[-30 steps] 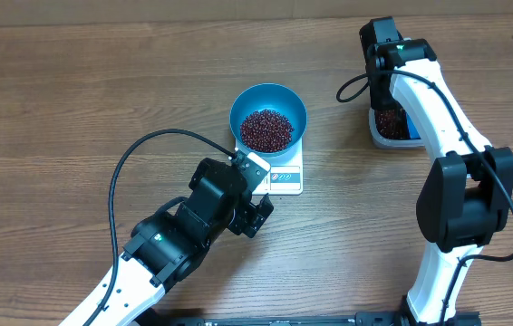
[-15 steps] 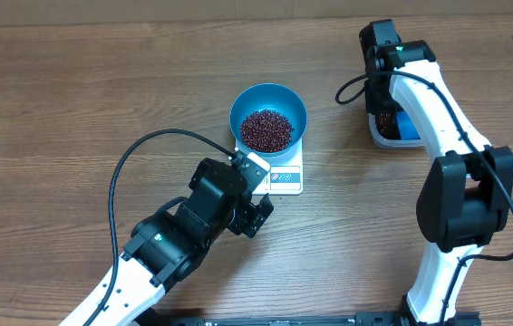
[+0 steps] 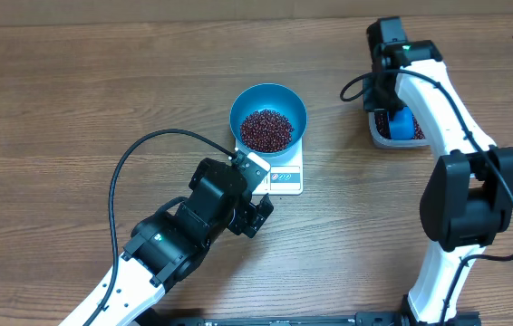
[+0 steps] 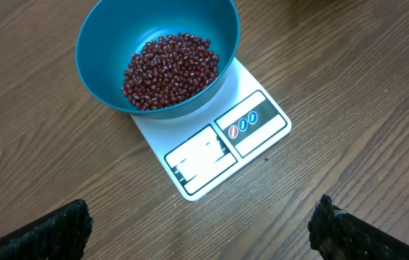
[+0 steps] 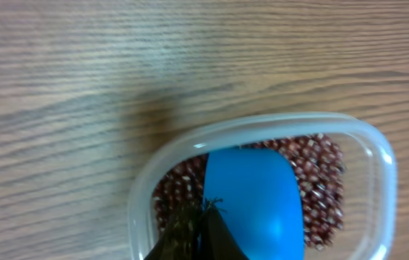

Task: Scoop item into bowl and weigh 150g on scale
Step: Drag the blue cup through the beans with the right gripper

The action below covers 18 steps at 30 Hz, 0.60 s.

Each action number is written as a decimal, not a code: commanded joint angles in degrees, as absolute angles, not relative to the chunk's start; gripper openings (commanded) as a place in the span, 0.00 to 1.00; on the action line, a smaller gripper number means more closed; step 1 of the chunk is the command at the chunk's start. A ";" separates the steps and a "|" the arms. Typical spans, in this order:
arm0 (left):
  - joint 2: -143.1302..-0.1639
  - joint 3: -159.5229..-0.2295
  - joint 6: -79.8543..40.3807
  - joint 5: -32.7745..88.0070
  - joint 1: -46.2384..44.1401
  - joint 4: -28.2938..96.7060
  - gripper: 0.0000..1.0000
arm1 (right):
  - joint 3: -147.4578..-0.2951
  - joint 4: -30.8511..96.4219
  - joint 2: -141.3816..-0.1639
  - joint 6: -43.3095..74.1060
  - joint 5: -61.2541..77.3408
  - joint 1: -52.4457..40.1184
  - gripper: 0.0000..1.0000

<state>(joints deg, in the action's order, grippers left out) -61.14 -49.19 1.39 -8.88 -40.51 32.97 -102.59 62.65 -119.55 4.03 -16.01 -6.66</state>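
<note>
The bright blue bowl [image 3: 295,104] [image 4: 110,36] stands on the white scale [image 3: 285,177] [image 4: 212,155] and holds a heap of red-brown beans [image 3: 266,130] [image 4: 170,68]. My left gripper [image 3: 261,215] [image 4: 201,224] hovers open just in front of the scale, nothing between its fingers. At the far right, my right gripper [image 5: 206,217] is shut on the small blue scoop [image 5: 255,195] [image 3: 405,125], which hangs over the clear tub [image 5: 262,124] [image 3: 376,136] of beans [image 5: 320,180]. The scoop's inside is hidden.
The left arm's black cable [image 3: 139,149] loops over the wood table left of the scale. The right arm's white links [image 3: 447,100] reach over the tub's right side. Bare wood lies between scale and tub.
The right arm has shifted slightly right over the tub, and the blue scoop now shows beside it from overhead. The left arm, bowl and scale have not moved.
</note>
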 commanded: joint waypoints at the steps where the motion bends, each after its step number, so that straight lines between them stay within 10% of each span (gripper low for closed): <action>1: -61.41 -48.88 0.64 -9.58 -40.42 32.80 1.00 | -102.08 61.54 -119.59 4.43 -6.33 -4.95 0.04; 18: -61.41 -48.88 0.64 -9.58 -40.42 32.80 1.00 | -102.08 60.90 -118.63 2.94 13.54 4.45 0.04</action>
<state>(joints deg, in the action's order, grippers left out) -61.14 -49.19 1.39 -8.88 -40.51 32.97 -102.59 60.88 -119.00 3.77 6.00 3.46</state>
